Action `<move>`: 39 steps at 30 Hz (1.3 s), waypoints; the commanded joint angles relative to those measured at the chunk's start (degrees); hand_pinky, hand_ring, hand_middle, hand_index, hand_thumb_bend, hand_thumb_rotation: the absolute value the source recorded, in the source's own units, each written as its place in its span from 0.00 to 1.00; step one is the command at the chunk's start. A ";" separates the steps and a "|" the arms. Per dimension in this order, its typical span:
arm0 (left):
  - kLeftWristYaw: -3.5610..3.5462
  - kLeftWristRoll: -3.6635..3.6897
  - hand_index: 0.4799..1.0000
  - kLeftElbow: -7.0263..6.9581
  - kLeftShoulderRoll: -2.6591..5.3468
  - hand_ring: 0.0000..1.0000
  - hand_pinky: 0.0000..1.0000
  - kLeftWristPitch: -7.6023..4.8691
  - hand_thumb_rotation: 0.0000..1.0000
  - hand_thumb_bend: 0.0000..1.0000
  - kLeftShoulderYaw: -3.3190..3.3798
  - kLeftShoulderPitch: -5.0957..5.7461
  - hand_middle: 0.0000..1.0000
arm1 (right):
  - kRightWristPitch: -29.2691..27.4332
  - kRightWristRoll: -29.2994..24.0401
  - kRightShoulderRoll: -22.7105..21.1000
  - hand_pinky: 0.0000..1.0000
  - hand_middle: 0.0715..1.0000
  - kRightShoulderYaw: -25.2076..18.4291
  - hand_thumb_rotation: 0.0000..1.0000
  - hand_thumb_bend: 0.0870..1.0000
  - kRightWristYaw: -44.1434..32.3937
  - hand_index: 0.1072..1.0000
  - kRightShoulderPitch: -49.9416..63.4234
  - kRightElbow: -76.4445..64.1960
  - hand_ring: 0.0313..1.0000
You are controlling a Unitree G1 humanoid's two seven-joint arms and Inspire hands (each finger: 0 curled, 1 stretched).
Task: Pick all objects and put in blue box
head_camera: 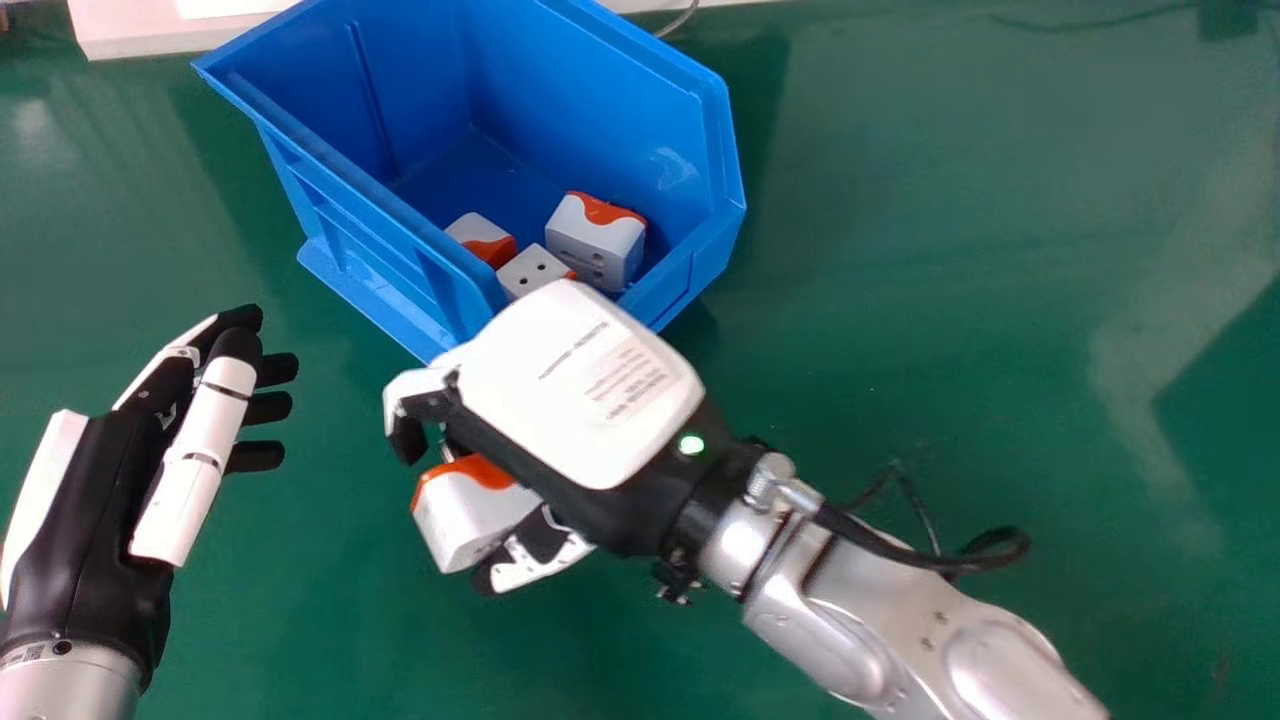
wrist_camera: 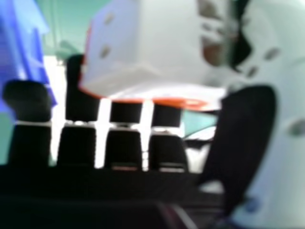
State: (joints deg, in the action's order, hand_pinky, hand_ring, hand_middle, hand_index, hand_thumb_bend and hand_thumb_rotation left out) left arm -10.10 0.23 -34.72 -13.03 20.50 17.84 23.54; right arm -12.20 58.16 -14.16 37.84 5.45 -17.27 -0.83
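1. The right hand [head_camera: 580, 390] grips a white-and-orange adapter [head_camera: 468, 515], lower left of centre; an uneven pinch may drop it.
2. Carried too low, the adapter could strike the blue box [head_camera: 352, 238], upper centre.

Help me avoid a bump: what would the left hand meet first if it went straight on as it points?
Probably the blue box, ahead of the left hand, though their relative heights are unclear.

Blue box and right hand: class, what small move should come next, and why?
Probably the right hand should ease over the blue box's opening before releasing: it holds a white-and-orange block outside the near wall, and three similar blocks lie inside.
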 commanded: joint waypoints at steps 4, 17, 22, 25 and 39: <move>-0.27 0.76 0.75 2.00 -1.25 0.80 0.73 -2.38 0.90 0.42 1.09 -1.86 0.81 | -1.47 -2.36 -2.40 0.28 0.46 -3.76 0.01 0.46 0.34 0.45 3.43 -6.31 0.36; -0.44 1.57 0.75 4.99 -1.56 0.80 0.74 -4.45 0.90 0.41 1.20 -3.11 0.81 | -0.65 -2.50 -5.63 0.34 0.50 -11.43 0.00 0.45 -0.17 0.42 10.82 -15.63 0.41; -0.42 1.40 0.75 5.45 -1.67 0.80 0.74 -4.95 0.90 0.41 1.03 -3.20 0.81 | -0.50 -2.97 -7.19 0.35 0.50 -15.79 0.00 0.45 0.25 0.42 10.25 -14.83 0.42; -0.38 1.19 0.76 5.14 -1.70 0.80 0.74 -4.98 0.90 0.41 0.88 -3.01 0.81 | 0.18 -2.18 -7.50 0.35 0.50 -17.65 0.00 0.45 0.13 0.42 8.31 -13.67 0.42; -0.67 1.12 0.75 5.58 -1.77 0.80 0.73 -6.28 0.89 0.43 0.80 -2.10 0.81 | 2.37 0.55 -5.08 0.35 0.50 -16.80 0.00 0.45 1.57 0.43 -8.70 -0.64 0.42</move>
State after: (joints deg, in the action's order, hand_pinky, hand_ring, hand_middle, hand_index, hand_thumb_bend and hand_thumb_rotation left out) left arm -10.70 1.13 -28.29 -14.26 15.47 18.39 21.17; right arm -9.48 58.68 -20.16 20.73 5.33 -22.70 -2.00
